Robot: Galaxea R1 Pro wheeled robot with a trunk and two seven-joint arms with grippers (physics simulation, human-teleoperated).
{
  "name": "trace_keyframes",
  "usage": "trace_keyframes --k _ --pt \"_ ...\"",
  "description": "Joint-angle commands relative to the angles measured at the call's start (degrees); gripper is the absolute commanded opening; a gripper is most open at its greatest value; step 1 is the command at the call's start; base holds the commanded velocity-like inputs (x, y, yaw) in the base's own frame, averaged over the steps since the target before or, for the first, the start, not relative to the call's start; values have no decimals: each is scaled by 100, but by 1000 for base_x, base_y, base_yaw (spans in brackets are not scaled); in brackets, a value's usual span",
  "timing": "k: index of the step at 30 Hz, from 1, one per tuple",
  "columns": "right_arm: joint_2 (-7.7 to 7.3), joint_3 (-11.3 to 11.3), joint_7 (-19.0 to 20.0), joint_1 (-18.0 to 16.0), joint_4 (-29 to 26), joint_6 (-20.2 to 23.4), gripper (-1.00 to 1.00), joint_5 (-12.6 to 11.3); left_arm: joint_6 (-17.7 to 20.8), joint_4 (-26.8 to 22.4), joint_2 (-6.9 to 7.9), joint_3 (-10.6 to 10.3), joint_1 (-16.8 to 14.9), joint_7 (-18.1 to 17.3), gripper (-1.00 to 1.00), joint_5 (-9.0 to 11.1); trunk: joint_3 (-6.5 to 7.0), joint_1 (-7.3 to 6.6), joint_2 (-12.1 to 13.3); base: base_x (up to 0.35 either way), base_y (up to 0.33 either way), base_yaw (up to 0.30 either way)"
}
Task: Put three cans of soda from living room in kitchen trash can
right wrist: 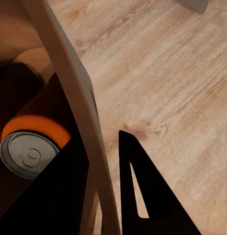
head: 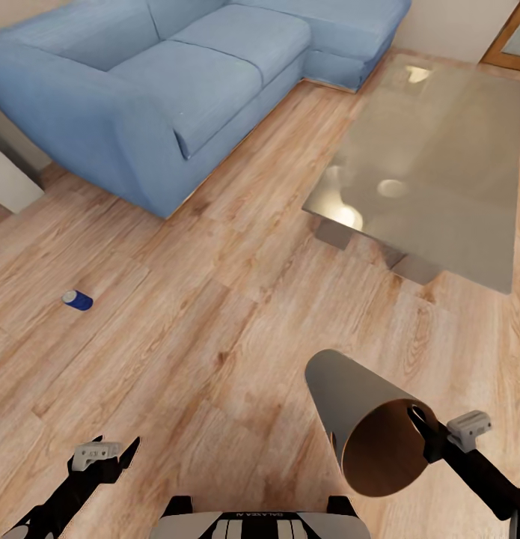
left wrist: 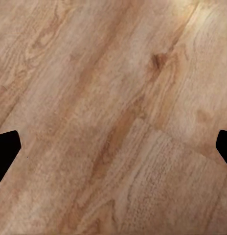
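A dark blue can of soda lies on its side on the wood floor of the living room, ahead and to the left of my left gripper. That gripper hangs open over bare boards. My right gripper is shut on the rim of the grey tash can, which it holds tilted above the floor with its brown mouth toward me. In the right wrist view the rim wall runs between the fingers, and an orange can of soda lies inside.
A light-blue corner sofa fills the far left. A low glass-topped coffee table stands at the far right. A white block sits at the left edge, a wood door frame at the top right. Wood floor stretches between.
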Motion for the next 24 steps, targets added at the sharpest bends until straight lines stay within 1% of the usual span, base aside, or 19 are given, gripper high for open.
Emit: trace_keyframes --k 1,2,4,6,7,10,11,14,15,17,22,24 --pt "-6 2 65 -1 -2 16 -100 -16 1 0 0 0 0 0 100 0 0 0 0 0 320 0" --pt "-17 2 80 -1 -1 16 -100 -15 0 -1 0 0 0 0 100 2 0 0 0 0 320 0" --pt "-60 -3 229 -1 -2 16 -100 -19 2 -3 0 0 0 -1 100 7 0 0 0 0 320 0" --pt "-103 -14 455 -1 -4 16 -100 -20 0 -3 0 0 0 -1 100 9 0 0 0 0 319 0" --pt "-174 -26 741 -1 -4 16 -100 -25 -3 -1 0 0 0 -1 100 9 0 0 0 0 319 0" --pt "-360 -35 1200 -1 -5 16 -100 -38 -12 0 0 0 0 -1 100 9 0 0 0 0 319 0" --pt "-502 -39 1510 -1 -5 16 -100 -48 -18 0 0 0 0 -1 100 9 0 0 0 0 319 0" --pt "-703 -45 1975 -1 -1 21 -100 -56 -22 -2 0 0 0 -1 100 11 0 0 0 0 319 0" --pt "-797 -51 2271 -1 0 22 -100 -61 -16 -4 2 0 0 -4 100 18 0 0 0 0 319 0" --pt "-872 -54 2569 -1 0 26 -100 -64 -8 -5 4 0 0 -21 100 26 0 0 0 0 319 0" --pt "-1123 -53 2581 -3 -11 37 -100 -73 17 -7 8 18 0 -168 100 37 0 0 0 0 319 0" --pt "-1237 -14 2581 -9 -49 213 -100 -207 21 -4 8 23 0 -214 100 36 0 0 0 0 319 0"
